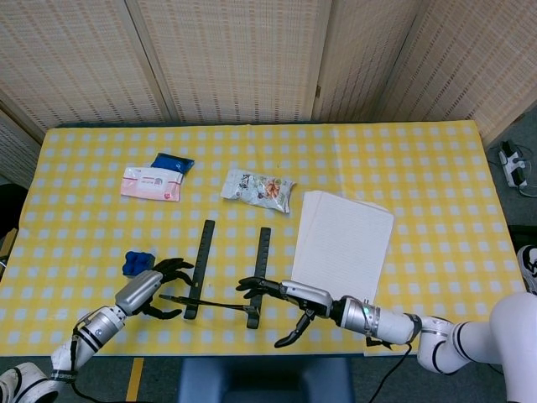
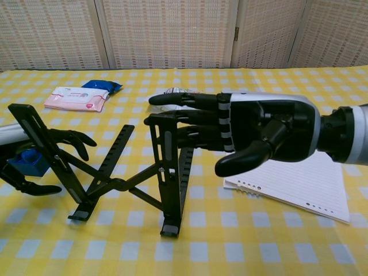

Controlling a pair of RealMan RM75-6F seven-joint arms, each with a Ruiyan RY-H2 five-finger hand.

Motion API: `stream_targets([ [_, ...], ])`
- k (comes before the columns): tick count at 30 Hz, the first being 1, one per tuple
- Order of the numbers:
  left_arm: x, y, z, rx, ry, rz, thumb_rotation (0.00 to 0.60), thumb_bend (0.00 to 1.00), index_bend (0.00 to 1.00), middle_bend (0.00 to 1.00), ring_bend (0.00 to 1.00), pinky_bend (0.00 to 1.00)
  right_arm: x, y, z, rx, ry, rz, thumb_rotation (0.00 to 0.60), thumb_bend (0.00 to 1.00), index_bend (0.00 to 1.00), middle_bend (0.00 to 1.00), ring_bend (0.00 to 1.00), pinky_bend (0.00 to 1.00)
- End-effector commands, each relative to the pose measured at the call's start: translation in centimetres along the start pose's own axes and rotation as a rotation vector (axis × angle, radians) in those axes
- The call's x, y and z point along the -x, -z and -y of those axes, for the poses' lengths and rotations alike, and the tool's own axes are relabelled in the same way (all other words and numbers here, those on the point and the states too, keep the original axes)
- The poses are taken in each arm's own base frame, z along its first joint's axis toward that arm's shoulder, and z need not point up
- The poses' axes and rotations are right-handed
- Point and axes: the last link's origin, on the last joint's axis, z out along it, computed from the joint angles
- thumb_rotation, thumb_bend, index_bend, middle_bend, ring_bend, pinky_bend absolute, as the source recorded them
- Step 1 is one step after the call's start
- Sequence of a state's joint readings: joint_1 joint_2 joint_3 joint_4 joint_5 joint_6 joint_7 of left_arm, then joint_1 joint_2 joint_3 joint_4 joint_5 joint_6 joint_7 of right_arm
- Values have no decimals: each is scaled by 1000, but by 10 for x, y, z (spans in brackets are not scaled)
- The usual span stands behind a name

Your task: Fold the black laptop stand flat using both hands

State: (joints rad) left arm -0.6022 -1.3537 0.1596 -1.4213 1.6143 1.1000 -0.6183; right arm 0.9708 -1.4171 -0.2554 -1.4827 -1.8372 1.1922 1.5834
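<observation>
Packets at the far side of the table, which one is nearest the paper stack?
The clear snack bag with the orange-brown contents; it lies just left of the white lined paper, while the pink wipes pack and dark blue packet sit further left.

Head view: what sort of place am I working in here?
Likely an indoor test or demo setup: a table under a yellow checked cloth, woven folding screens behind it, and a power strip on the floor.
</observation>
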Motion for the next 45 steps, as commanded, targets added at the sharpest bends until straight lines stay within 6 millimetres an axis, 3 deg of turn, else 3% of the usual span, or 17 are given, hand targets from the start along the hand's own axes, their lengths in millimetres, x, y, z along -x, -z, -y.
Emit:
stream_targets([
  [1,7,-5,2,-15,-32,-17,600,296,380,186,83,96,0,1,0,1,-2,-3,600,132,0,92,110,7],
  [14,17,-9,6,-36,-26,-28,600,370,500,235,122,117,-2,3,-6,3,-20,-16,600,133,0,92,110,7],
  [45,24,-9,5,-38,-24,-22,600,433,566,257,147,129,-6,6,-14,5,-50,-38,600,132,0,92,107,7],
])
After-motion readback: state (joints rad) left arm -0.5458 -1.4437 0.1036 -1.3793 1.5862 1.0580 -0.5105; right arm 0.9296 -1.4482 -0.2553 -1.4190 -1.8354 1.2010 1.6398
